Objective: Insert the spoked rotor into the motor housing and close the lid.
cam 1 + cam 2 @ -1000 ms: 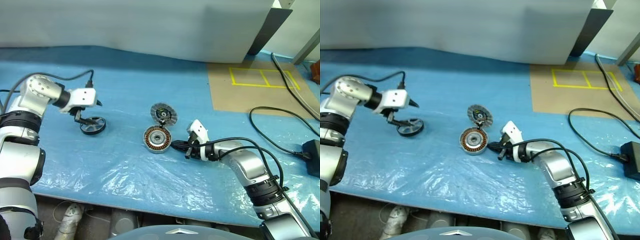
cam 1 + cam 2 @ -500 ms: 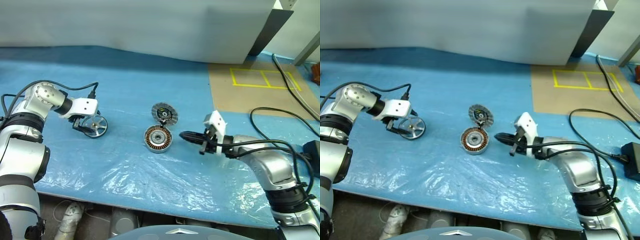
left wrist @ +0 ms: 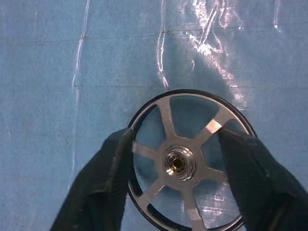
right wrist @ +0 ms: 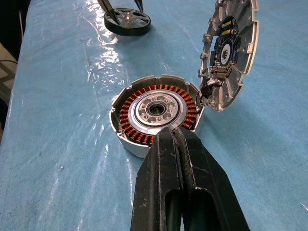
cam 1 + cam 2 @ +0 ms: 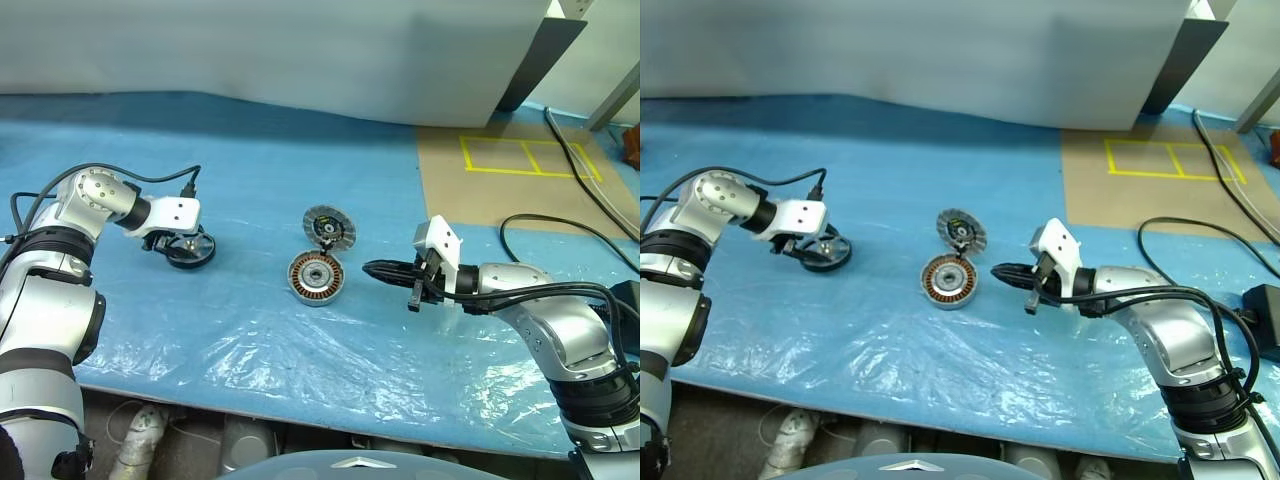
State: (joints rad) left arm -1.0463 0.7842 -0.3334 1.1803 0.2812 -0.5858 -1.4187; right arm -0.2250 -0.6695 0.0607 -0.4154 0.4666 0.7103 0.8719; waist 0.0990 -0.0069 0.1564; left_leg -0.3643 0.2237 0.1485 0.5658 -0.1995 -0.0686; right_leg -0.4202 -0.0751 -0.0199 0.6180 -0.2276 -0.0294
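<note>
- Blue plastic sheeting covered the worktop (image 5: 250,330).
- Left tool (image 3: 175,144) straddled the spoked rotor (image 5: 189,250), fingers (image 3: 113,168) part-open at its rim; grip unclear.
- Right tool (image 5: 372,268), closed and empty, hovered beside the motor housing (image 5: 316,278), lid (image 5: 328,227) open.

The spoked rotor (image 3: 185,163) has a black rim and silver spokes; the motor housing (image 4: 155,111) shows copper-brown windings; the tabletop (image 5: 300,170) is blue.
</note>
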